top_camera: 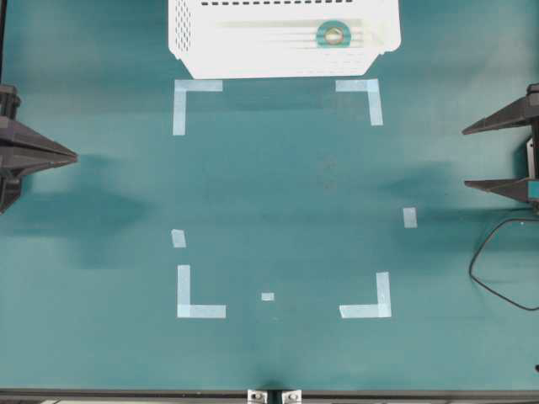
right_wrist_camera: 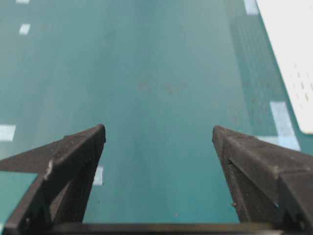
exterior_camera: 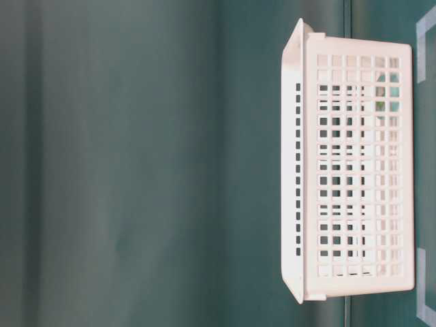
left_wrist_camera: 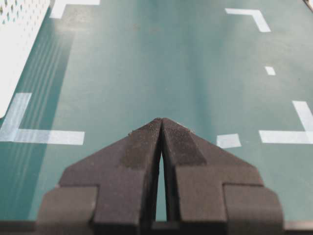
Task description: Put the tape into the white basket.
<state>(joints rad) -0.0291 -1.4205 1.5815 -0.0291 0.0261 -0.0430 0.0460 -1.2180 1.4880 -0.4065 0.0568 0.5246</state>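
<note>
The tape point(top_camera: 334, 34), a small teal ring, lies inside the white basket point(top_camera: 253, 59) at the far edge of the table, right of the basket's middle. My left gripper point(top_camera: 74, 156) sits at the left edge, shut, its fingertips touching with nothing between them point(left_wrist_camera: 161, 120). My right gripper point(top_camera: 465, 158) sits at the right edge, open wide and empty point(right_wrist_camera: 159, 128). Both are far from the basket. The left wrist view catches a corner of the basket point(left_wrist_camera: 19, 44); the right wrist view shows its side point(right_wrist_camera: 293, 58). From table level, the tape shows through the basket's slotted wall point(exterior_camera: 357, 170).
Pale-blue tape corner marks point(top_camera: 198, 93) point(top_camera: 364, 94) point(top_camera: 198, 299) point(top_camera: 370, 303) outline a rectangle on the green table, with small strips point(top_camera: 409, 217) point(top_camera: 178, 238) point(top_camera: 268, 296) nearby. A black cable point(top_camera: 493, 278) loops at the right edge.
</note>
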